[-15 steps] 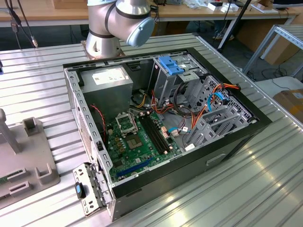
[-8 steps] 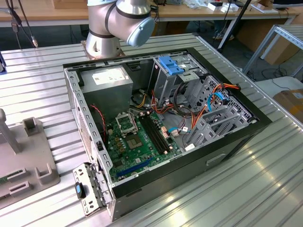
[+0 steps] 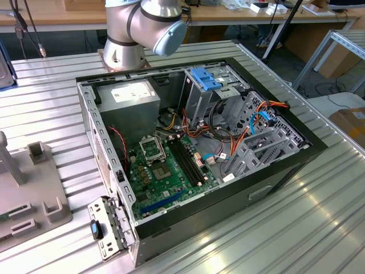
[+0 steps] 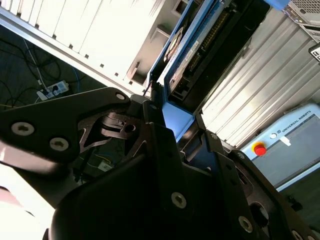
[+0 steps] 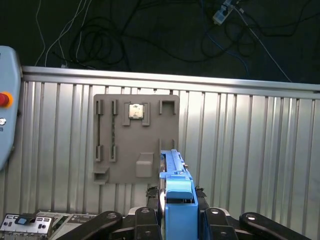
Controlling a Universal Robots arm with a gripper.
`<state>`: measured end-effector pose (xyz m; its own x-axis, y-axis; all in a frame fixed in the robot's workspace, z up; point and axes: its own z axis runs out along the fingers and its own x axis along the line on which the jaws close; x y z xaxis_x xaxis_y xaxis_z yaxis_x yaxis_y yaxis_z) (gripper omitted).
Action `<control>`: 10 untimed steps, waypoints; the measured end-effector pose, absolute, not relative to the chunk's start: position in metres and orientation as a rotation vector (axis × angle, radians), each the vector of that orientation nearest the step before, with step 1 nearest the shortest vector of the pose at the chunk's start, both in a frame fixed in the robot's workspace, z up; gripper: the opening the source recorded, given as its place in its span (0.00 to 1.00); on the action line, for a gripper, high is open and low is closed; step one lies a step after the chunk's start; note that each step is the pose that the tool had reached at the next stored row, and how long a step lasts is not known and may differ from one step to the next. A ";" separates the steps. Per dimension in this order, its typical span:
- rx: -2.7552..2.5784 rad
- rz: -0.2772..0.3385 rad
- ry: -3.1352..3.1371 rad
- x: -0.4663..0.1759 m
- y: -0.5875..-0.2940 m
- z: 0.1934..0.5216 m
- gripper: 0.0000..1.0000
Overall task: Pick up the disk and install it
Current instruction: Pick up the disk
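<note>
Held the disk (image 5: 176, 185) edge-on over the tray (image 5: 120, 160), clamped tight in the gripper (image 5: 178, 207). Looked stiff, weighty, shock-sensitive; best gripped by the side edges.

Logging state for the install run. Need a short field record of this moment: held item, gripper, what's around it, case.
held item: flat rectangular silver-grey disk in a bright blue plastic carrier rail, seen edge-on
gripper: black gripper shut on the disk, in both wrist views
beyond it: grey fixture plate holding a small square chip, lying on the ribbed metal table
case: open black computer tower on its side, green motherboard exposed
install status: disk not in the tower
nearby: pale teach pendant with red button
</note>
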<state>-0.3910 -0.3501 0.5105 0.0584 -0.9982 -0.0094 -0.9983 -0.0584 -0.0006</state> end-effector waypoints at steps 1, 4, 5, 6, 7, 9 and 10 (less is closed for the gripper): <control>-2.280 0.010 2.151 -0.391 -0.350 0.510 0.37; -2.280 0.010 2.151 -0.390 -0.350 0.510 0.37; -2.280 0.010 2.151 -0.390 -0.350 0.510 0.37; -2.281 0.010 2.151 -0.389 -0.350 0.511 0.37; -2.280 0.010 2.151 -0.386 -0.350 0.511 0.37; -2.280 0.010 2.151 -0.382 -0.350 0.510 0.37; -2.280 0.010 2.151 -0.380 -0.350 0.510 0.37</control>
<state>-0.3802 -0.3501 0.5105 0.0584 -0.9982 -0.0094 -0.9983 -0.0584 -0.0005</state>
